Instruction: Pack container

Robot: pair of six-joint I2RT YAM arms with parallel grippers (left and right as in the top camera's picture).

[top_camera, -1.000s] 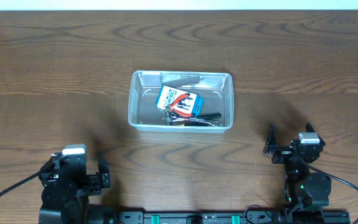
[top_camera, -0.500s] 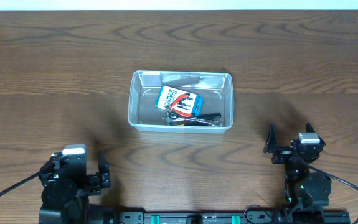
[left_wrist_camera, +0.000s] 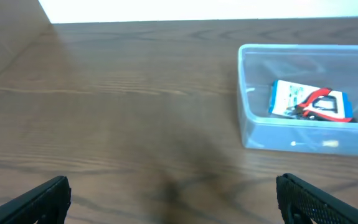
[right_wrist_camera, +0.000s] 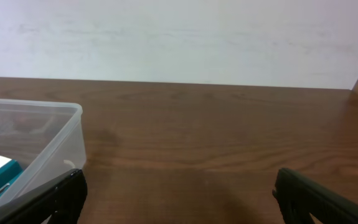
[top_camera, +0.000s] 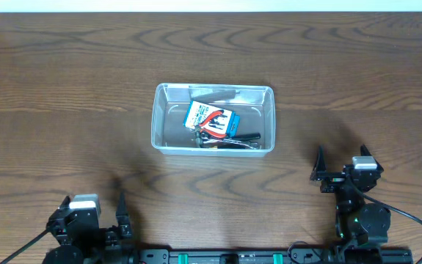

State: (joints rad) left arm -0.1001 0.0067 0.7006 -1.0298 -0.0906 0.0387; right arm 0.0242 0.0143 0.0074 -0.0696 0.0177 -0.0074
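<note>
The clear container [top_camera: 155, 121] sits in the middle of the brown worktop [top_camera: 64, 88]. Inside it lies a small blue-and-white box [top_camera: 205, 112]. A red-handled tool [top_camera: 215, 123] lies on the box, and a black-handled tool [top_camera: 244, 136] lies beside it. The left claw [left_wrist_camera: 172, 180] and the right claw [right_wrist_camera: 179, 174] are in the air by the near edge, well apart from the container. Each claw is spread wide and holds nothing.

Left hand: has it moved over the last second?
Yes. In the overhead view the left hand has drawn back toward the bottom edge of the picture, away from the container, which has stayed put.
</note>
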